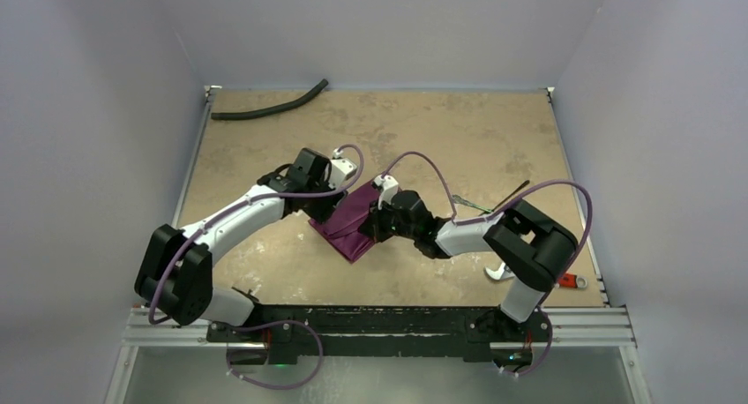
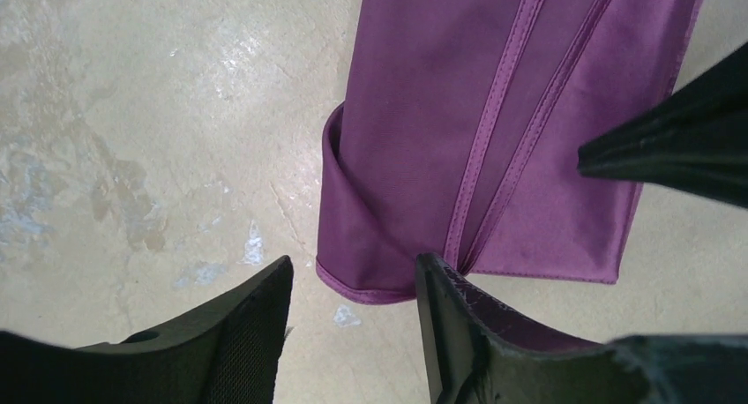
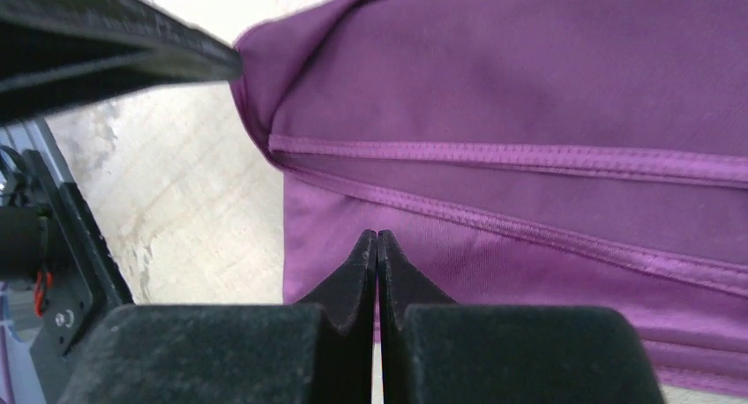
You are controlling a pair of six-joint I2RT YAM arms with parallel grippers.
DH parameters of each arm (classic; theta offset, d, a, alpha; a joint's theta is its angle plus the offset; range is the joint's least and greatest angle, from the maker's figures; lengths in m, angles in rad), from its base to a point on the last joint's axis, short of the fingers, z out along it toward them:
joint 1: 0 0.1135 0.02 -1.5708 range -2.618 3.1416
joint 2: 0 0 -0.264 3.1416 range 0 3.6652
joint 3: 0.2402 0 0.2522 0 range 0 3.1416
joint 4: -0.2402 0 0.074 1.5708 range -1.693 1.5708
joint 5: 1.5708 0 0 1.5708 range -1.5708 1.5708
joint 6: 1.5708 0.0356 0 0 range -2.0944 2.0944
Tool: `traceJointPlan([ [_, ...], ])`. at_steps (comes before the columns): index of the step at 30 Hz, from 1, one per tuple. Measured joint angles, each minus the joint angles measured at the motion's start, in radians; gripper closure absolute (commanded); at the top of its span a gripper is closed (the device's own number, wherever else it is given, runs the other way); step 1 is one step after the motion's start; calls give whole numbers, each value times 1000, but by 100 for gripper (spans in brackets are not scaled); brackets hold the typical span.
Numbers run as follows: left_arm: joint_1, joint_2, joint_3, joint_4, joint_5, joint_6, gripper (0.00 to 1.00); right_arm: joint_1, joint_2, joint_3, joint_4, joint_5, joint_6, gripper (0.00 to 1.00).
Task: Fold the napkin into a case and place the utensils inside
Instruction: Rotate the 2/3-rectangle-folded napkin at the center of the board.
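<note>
The napkin (image 1: 347,223) is a plum-purple cloth folded into a narrow flat band at the table's middle, its hemmed edges running lengthwise (image 2: 494,139) (image 3: 547,86). My left gripper (image 1: 323,206) (image 2: 355,263) is open at the band's folded corner, one finger over bare table and the other over the cloth's edge. My right gripper (image 1: 376,224) (image 3: 377,236) is shut, its tips together right over the cloth with nothing visibly pinched. A silvery fork (image 1: 473,206) and a dark-handled spoon (image 1: 513,192) lie to the right, partly hidden by the right arm.
A black rubber hose (image 1: 269,109) lies at the far left corner. A red-handled tool with silver jaws (image 1: 499,272) sits near the right arm's base. The right gripper's fingers (image 2: 675,148) reach in from the right of the left wrist view.
</note>
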Motion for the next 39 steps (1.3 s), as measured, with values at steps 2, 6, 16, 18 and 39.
traceJointPlan([
  [2,0,13,0,11,0,-21,49,13,18,-10,13,1,2,100],
  [6,0,26,-1,32,2,-53,50,29,39,-21,18,1,6,100],
  [16,0,119,-21,54,0,-87,58,71,71,-21,42,2,17,100],
  [18,0,151,-20,52,-2,-89,60,76,71,-21,46,4,21,100],
  [39,-38,208,19,47,-34,-36,100,79,214,45,196,-32,91,100],
])
